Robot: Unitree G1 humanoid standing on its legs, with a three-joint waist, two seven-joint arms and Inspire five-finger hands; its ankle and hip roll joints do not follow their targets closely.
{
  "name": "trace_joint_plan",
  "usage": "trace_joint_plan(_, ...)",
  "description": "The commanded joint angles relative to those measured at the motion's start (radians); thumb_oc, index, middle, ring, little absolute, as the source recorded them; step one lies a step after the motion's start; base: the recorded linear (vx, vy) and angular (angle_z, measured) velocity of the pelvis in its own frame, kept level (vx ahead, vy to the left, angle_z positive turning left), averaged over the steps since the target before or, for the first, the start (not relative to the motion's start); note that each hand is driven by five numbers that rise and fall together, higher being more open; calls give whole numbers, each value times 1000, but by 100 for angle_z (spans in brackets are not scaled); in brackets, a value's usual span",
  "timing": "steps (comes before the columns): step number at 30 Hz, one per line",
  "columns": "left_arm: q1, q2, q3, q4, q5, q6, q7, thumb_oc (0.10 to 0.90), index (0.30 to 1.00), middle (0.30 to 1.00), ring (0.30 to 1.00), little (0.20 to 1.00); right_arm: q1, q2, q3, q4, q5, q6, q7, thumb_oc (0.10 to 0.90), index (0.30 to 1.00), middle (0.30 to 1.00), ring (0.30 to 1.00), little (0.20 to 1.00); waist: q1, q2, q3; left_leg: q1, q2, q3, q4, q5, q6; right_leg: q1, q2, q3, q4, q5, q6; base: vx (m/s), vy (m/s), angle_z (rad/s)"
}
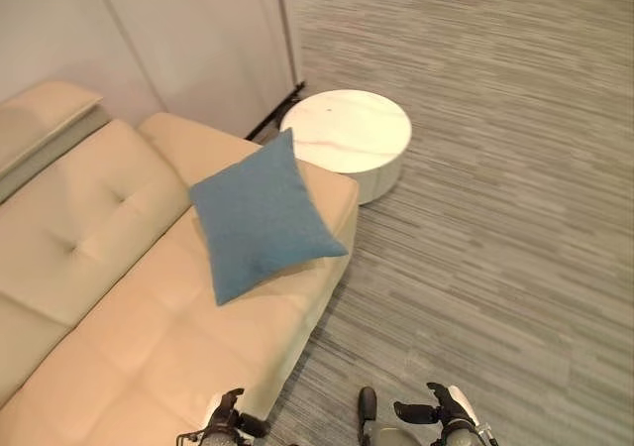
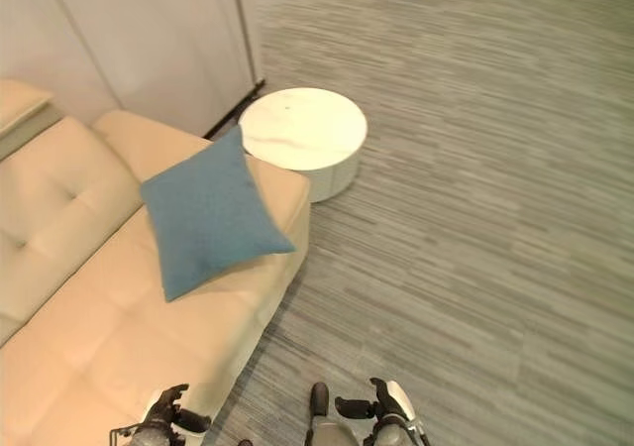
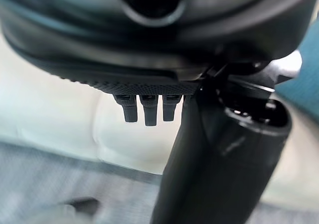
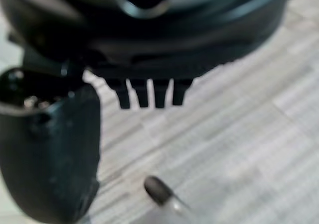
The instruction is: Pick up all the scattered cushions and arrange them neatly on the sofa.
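Left eye view: a blue cushion (image 1: 262,218) leans on the sofa (image 1: 119,297), at the seat end nearest the round table (image 1: 349,134). Both hands hang low, well short of the cushion: the left hand (image 1: 226,421) by the sofa's front edge, the right hand (image 1: 441,411) over the carpet (image 1: 495,218).

Left wrist view: the left hand's fingers (image 3: 145,109) hang straight, empty, before the sofa.

Right wrist view: the right hand's fingers (image 4: 149,93) are straight too, holding nothing, above the carpet.

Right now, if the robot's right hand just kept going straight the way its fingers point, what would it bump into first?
Probably the grey carpet floor. The right hand holds nothing, its fingers straight, with only that floor past the fingertips; depth is hard to judge.
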Motion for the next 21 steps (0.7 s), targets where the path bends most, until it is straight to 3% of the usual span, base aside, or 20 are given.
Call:
trace_joint_plan(1,7,59,-27,-74,27,-27,-21,800,900,900,900,900,-19,-192,-13,-84,126,-119,22,800,900,900,900,900,-2,-27,46,-74,57,93,20,11,43,77,-38,5,74,-162,88,40,-84,14)
trace_joint_plan(2,7,60,-27,-75,27,-27,-21,800,900,900,900,900,-18,-192,-13,-84,126,-118,22,800,900,900,900,900,-3,-30,43,-77,55,93,16,15,43,74,-40,4,73,-161,89,155,-171,48)
trace_joint_plan(3,6,61,-48,-77,35,-12,-20,800,900,900,900,900,-2,-142,-28,7,131,-53,1,800,900,900,900,900,-4,-39,36,-107,43,129,-24,-16,50,98,-38,-18,58,-176,90,113,-86,56)
trace_joint_plan(5,2,55,-50,-63,34,-9,-22,800,900,900,900,900,6,-127,-28,21,132,-54,-2,800,900,900,900,900,-5,-44,30,-118,33,150,-68,-36,58,114,-38,-34,46,-186,91,202,-73,48)
trace_joint_plan(7,-4,44,-43,-44,30,-4,-20,800,900,900,900,900,18,-108,-25,43,135,-48,-10,800,900,900,900,900,-2,-28,12,-135,31,207,-230,21,56,154,-8,-66,14,-208,99,287,-12,57)
trace_joint_plan(10,-3,45,-38,-41,26,-3,-14,800,900,900,900,900,20,-98,-22,53,141,-42,-15,800,900,900,900,900,5,-24,9,-150,33,271,-285,54,42,196,6,-87,1,-236,103,199,23,51)
trace_joint_plan(11,8,45,-28,-35,13,-4,-21,800,900,900,900,900,32,-83,-25,65,146,-38,-8,800,900,900,900,900,10,-22,-3,-121,40,309,-335,69,56,200,15,-104,18,-238,105,247,60,20)
trace_joint_plan(12,8,45,-28,-35,13,-4,-21,800,900,900,900,900,32,-82,-25,64,146,-37,-8,800,900,900,900,900,10,-23,-3,-120,40,309,-335,69,56,200,15,-103,18,-238,105,302,153,10)
trace_joint_plan(13,19,44,-18,-26,6,-4,-22,800,900,900,900,900,35,-74,-22,78,142,-39,-6,800,900,900,900,900,22,-30,-19,-110,11,254,-322,55,67,215,7,-103,39,-251,112,275,116,-6)
trace_joint_plan(17,25,50,-9,-14,2,-1,-25,800,900,900,900,900,42,-64,-31,85,140,-39,0,800,900,900,900,900,29,-42,-38,-65,-10,240,-346,25,94,219,-20,-113,104,-261,133,232,126,-7)
trace_joint_plan(21,16,71,2,-19,1,3,-17,800,900,900,900,900,29,-65,-33,84,133,-37,7,800,900,900,900,900,21,-39,-28,-12,-27,213,-365,-1,133,101,-78,-97,372,-174,188,127,129,-1)
